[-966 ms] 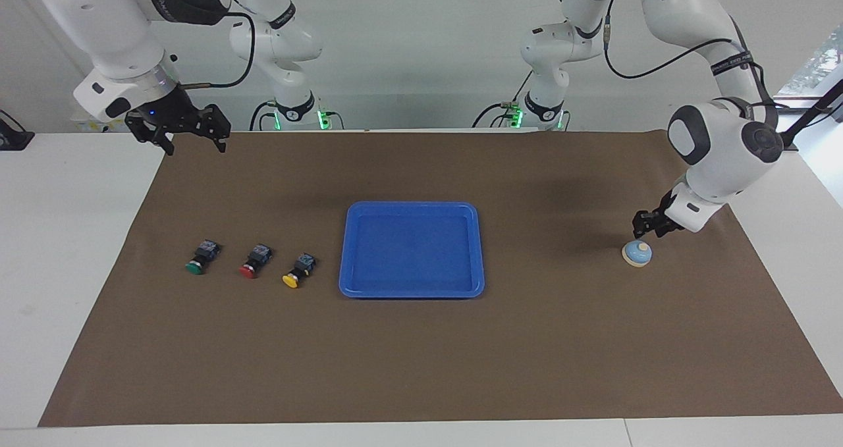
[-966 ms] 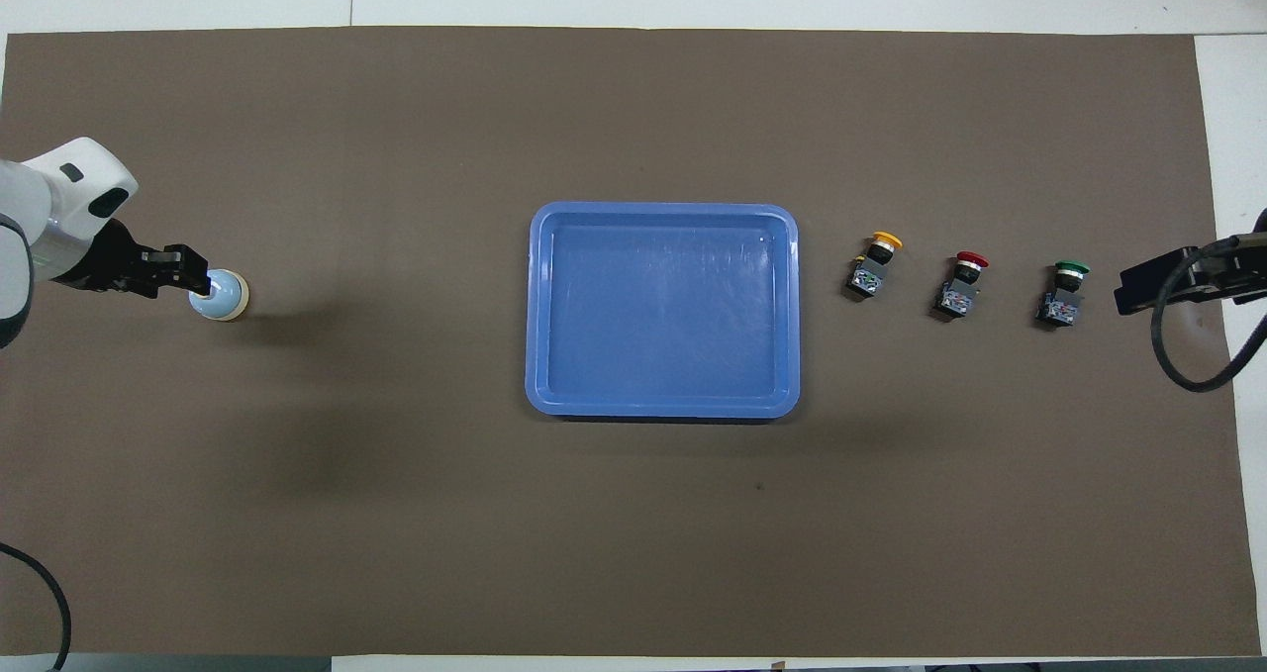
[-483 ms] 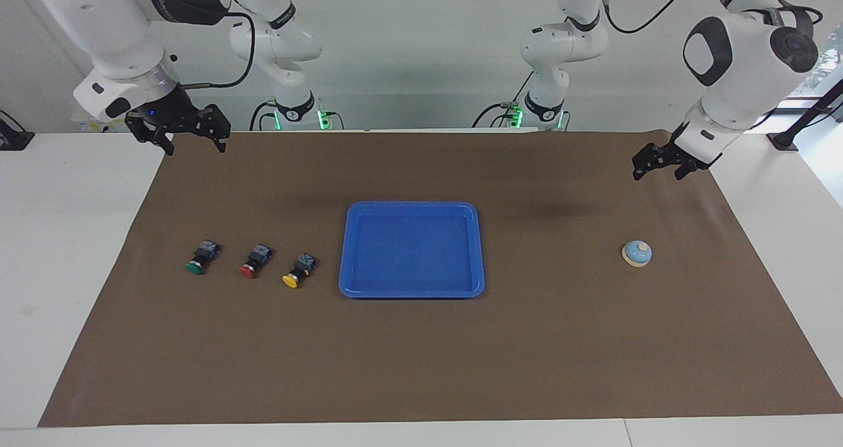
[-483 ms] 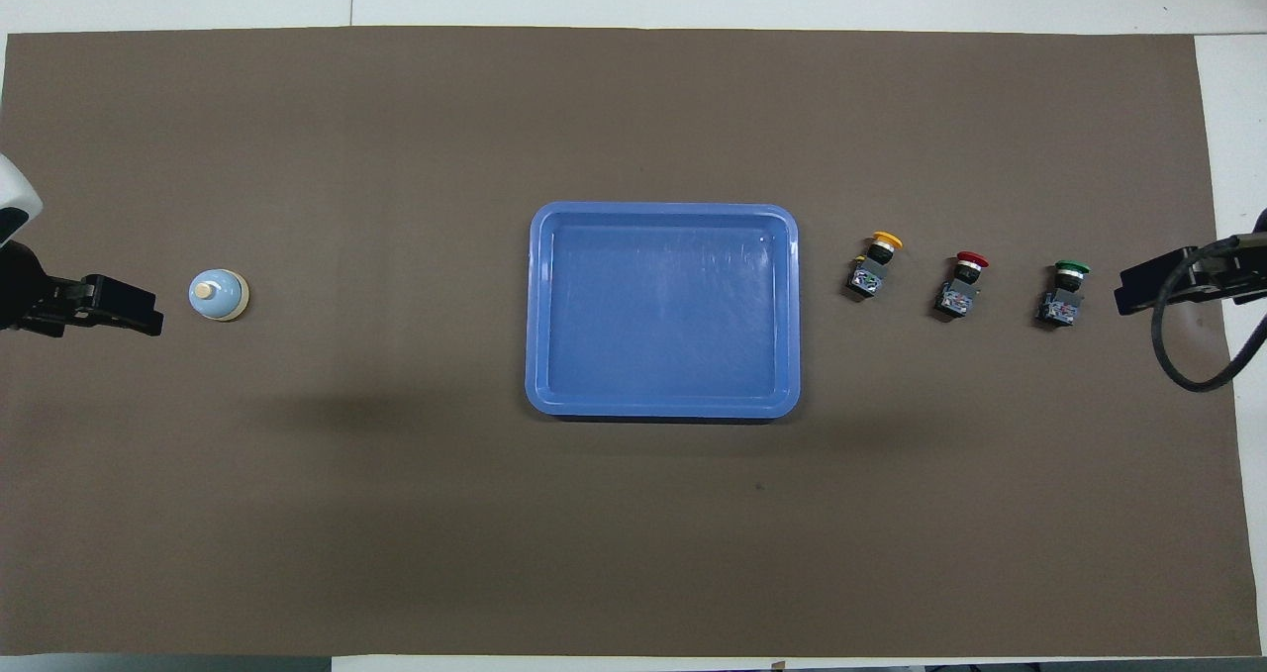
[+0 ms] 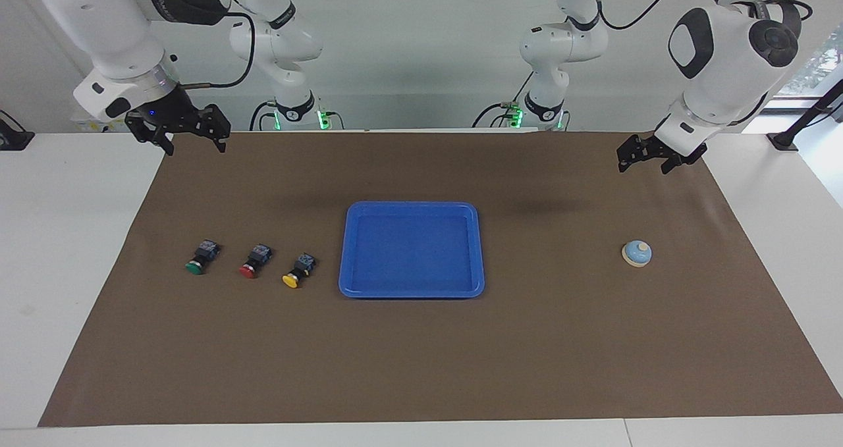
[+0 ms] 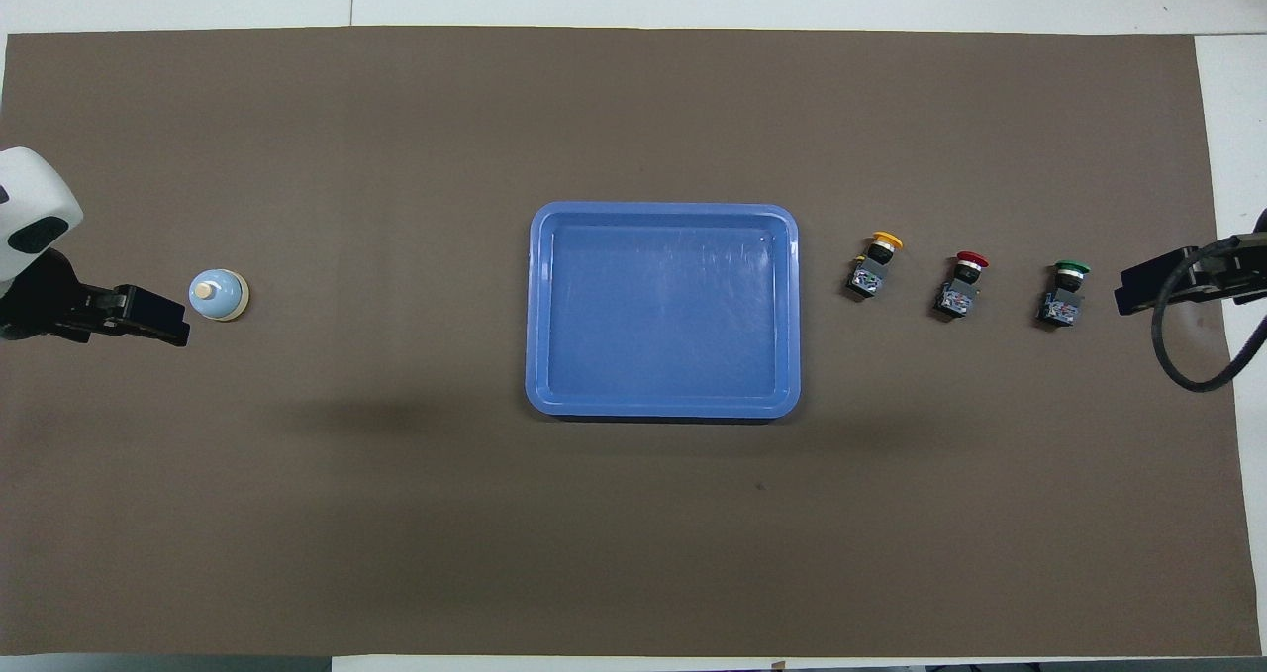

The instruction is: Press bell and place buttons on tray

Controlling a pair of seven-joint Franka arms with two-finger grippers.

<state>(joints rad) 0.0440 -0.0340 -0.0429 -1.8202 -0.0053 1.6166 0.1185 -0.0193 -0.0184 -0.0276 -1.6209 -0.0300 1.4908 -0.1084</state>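
The light-blue bell (image 5: 637, 253) stands alone on the brown mat toward the left arm's end; it also shows in the overhead view (image 6: 218, 295). My left gripper (image 5: 642, 159) is raised over the mat beside the bell, not touching it, and shows in the overhead view (image 6: 163, 321). The blue tray (image 5: 411, 205) lies empty at the mat's middle. The green button (image 5: 199, 257), red button (image 5: 253, 261) and yellow button (image 5: 298, 270) lie in a row beside the tray toward the right arm's end. My right gripper (image 5: 191, 141) waits open over the mat's edge.
The brown mat (image 5: 421, 368) covers most of the white table (image 5: 72, 236). A black cable (image 6: 1193, 355) loops from the right arm over the mat's edge, beside the green button (image 6: 1064, 293).
My left gripper was down on the bell a second ago. It has lifted off and pulled back toward the robots. The bell has not moved. The right arm has not moved.
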